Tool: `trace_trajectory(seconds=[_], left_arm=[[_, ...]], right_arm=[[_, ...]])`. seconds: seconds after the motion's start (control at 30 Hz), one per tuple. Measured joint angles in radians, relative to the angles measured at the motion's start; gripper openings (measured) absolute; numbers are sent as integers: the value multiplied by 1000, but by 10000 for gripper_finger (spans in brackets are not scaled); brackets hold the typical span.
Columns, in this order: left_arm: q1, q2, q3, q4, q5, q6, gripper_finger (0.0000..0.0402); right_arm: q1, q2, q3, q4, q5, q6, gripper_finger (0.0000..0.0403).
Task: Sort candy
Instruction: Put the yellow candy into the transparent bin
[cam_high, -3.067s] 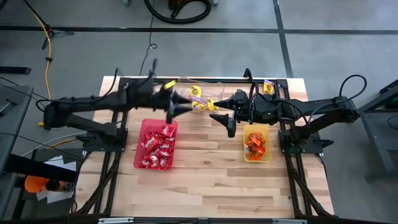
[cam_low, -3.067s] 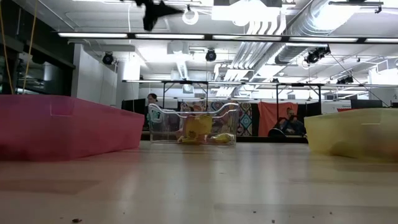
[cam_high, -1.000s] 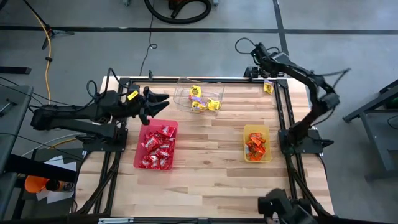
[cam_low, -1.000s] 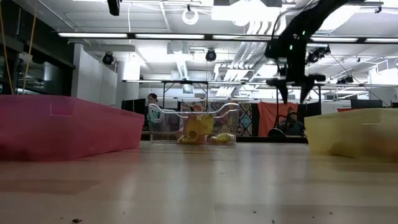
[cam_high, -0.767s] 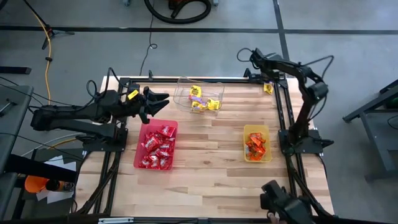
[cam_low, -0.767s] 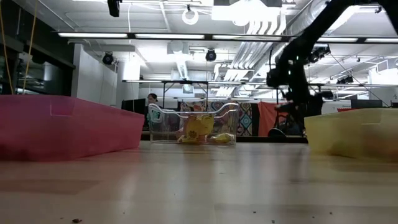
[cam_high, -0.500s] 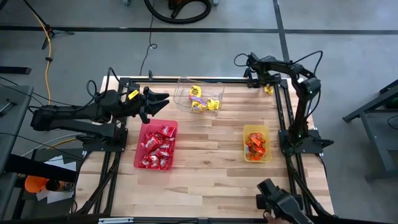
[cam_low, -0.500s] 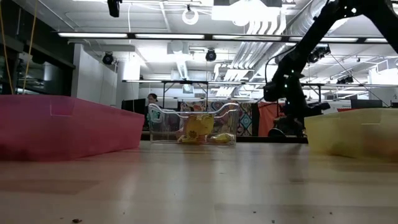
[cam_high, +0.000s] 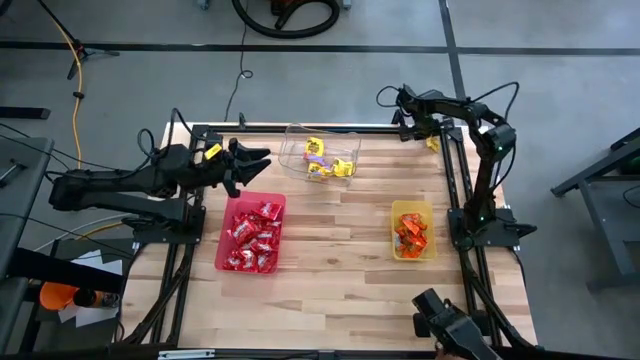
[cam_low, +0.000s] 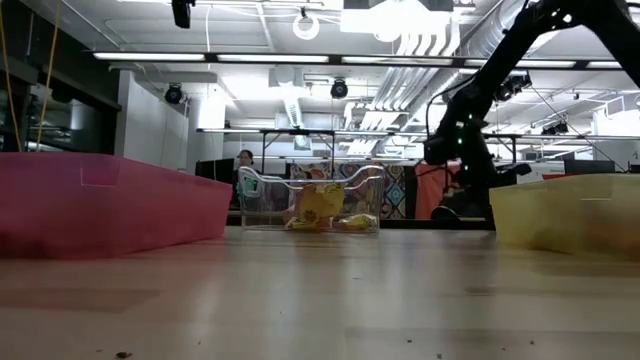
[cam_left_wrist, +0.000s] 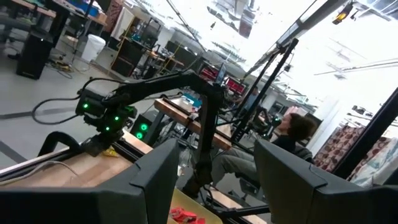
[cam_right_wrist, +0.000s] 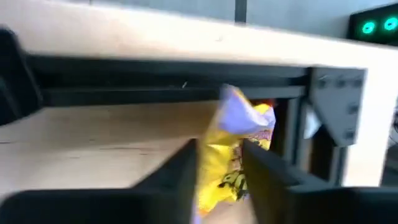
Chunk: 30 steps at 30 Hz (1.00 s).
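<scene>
Swinging away from the middle, the right arm has reached out to the tabletop's (cam_high: 340, 250) far right corner, where its right pincer (cam_high: 425, 135) now straddles a stray yellow candy (cam_right_wrist: 239, 149) lying by the frame rail. Its fingers are closing in on the packet's sides, and whether they already grip it I cannot tell. The packet looks light, crinkly and slippery, so a pinch across its body should serve best. The left pincer (cam_high: 262, 157) waits open near the red tray (cam_high: 222, 250).
</scene>
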<state>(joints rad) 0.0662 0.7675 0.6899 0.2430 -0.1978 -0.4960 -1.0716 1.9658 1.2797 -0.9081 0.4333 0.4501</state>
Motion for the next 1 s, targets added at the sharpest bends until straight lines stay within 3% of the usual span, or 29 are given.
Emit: trace_trajectory(seconds=[0.1,0.17,0.27,0.37,0.63,0.83,1.0], left_arm=[[0,-27,0,4,0,5,197],[0,-49,0,2,0,20,197],[0,-80,0,1,-2,55,197],[0,-107,0,-4,-26,91,197],[0,-134,0,-71,-48,115,197],[0,-135,0,-149,14,86,197],[0,-135,0,-192,58,58,197]], right_arm=[[12,-50,0,-3,14,-24,34],[26,-95,0,8,6,-44,15],[50,-192,0,21,4,-48,25],[81,-292,1,36,-5,-53,7],[187,-525,2,113,-108,33,4],[215,-548,-4,25,-123,68,16],[224,-537,-127,109,-148,145,52]])
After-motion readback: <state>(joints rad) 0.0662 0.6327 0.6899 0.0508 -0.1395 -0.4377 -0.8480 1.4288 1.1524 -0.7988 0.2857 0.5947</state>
